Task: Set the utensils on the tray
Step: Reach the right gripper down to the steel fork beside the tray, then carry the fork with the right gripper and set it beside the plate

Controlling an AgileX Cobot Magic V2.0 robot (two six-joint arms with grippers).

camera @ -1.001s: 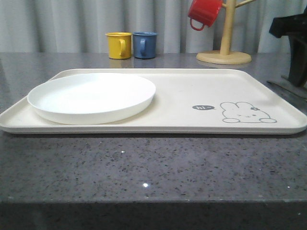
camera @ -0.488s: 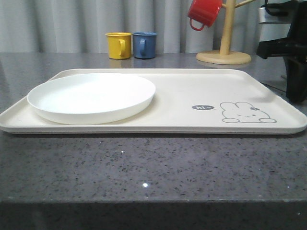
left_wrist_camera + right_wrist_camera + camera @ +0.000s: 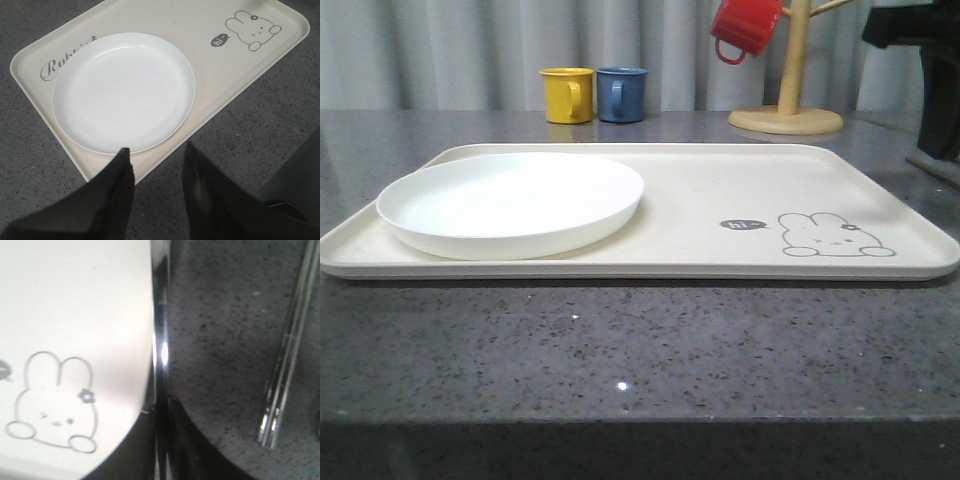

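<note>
Rising at the far right of the front view, my right arm (image 3: 920,60) is now sitting higher than half a second ago, its dark bulk lifting clear of the tray's right rim. My right wrist camera is showing a slim shiny utensil handle (image 3: 161,355) running along the tray's edge beside the rabbit drawing (image 3: 52,402); my right gripper is clamping it. A pair of flat chopsticks (image 3: 285,360) is lying on the grey stone counter (image 3: 225,340), well apart from the tray. My left gripper (image 3: 157,167) is hovering with its two dark fingers (image 3: 117,180) spread apart over the near rim of the cream tray (image 3: 165,17), empty, just beside the round white plate (image 3: 122,90) that is resting on the tray's left half. Behind the tray, a yellow mug (image 3: 566,94) and a blue mug (image 3: 622,93) are standing side by side, and a red mug (image 3: 745,26) is hanging from a wooden stand (image 3: 788,75)
</note>
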